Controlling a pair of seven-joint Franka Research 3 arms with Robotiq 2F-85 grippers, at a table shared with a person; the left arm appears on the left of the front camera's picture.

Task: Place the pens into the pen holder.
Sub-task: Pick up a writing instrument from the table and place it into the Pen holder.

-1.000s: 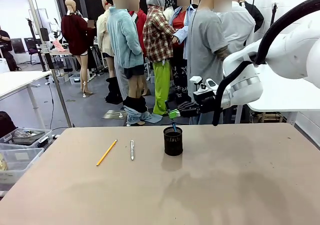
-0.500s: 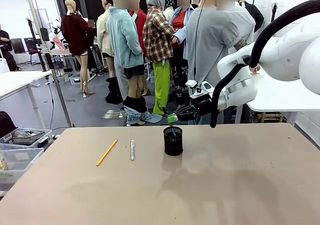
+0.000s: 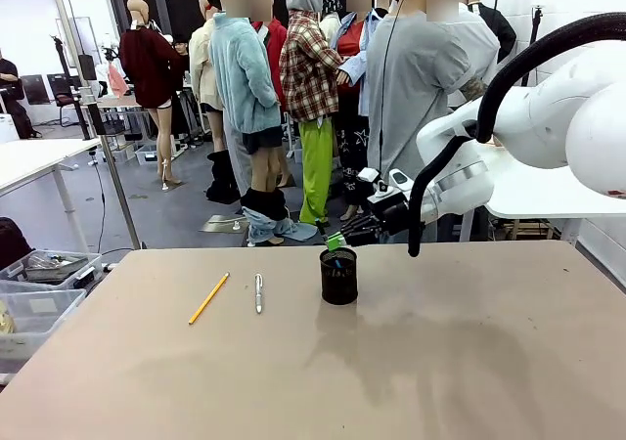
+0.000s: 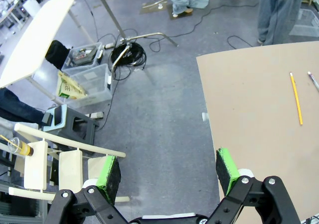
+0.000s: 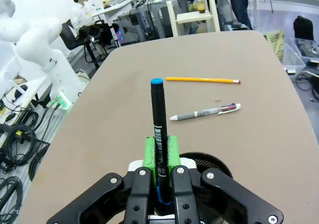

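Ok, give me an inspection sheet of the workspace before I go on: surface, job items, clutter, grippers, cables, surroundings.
Surface: tan table, no spills or marks seen.
Job's things: yellow pencil and silver pen lie flat and apart, left of the upright pen holder.
Clutter: nothing seen.
Grippers: right gripper shut on a black blue-capped marker at the holder's mouth; left gripper open, over the floor beside the table.
Cables: black coil on the floor.
Surroundings: storage bins left of the table; person in grey at the far side.
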